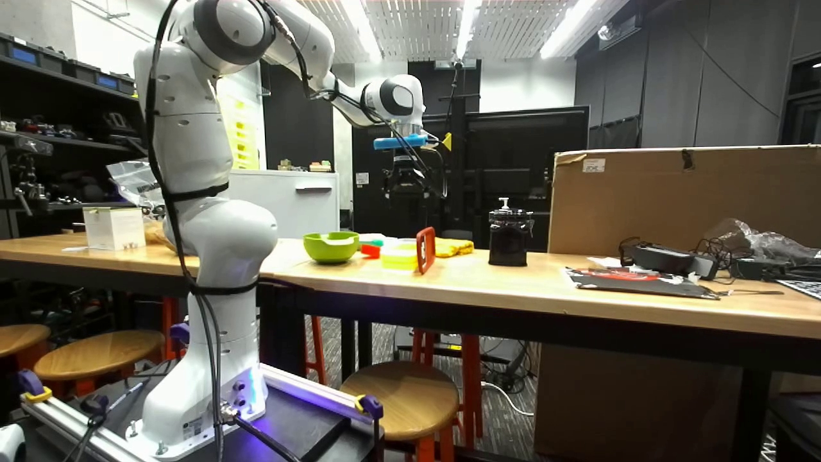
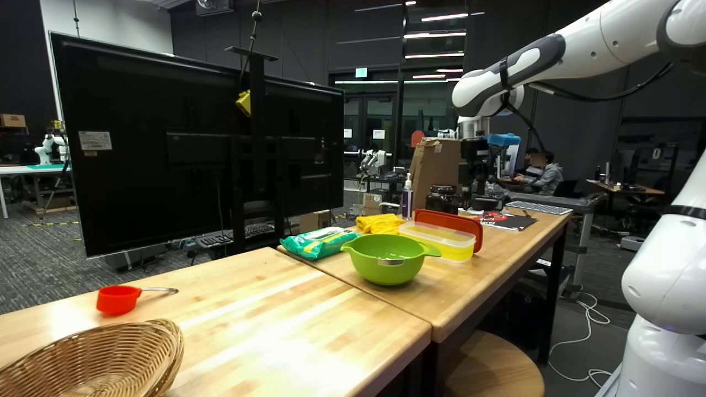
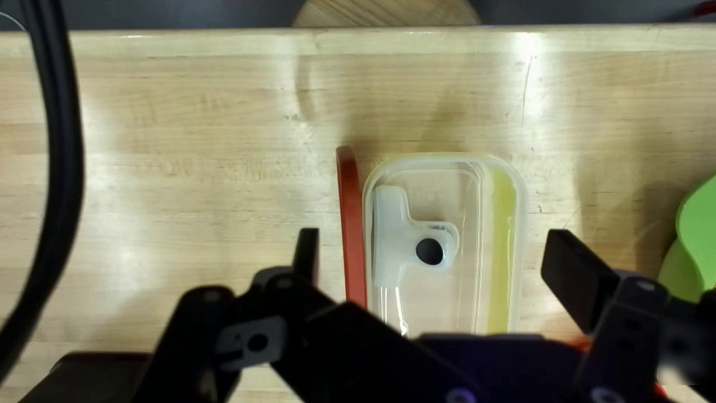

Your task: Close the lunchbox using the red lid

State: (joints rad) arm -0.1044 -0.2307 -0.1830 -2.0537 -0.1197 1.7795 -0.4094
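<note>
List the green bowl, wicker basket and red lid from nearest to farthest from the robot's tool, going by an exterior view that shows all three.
1. Red lid: standing on edge, below the tool.
2. Green bowl: on the same table, nearer the viewer.
3. Wicker basket: lower left foreground, on the adjoining table.

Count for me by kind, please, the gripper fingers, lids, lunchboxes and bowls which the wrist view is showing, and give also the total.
Gripper fingers, spread apart: 2
Red lid, standing on edge: 1
Clear lunchbox, partly hidden by the gripper: 1
Green bowl, cut by the picture's edge: 1
Total: 5
</note>
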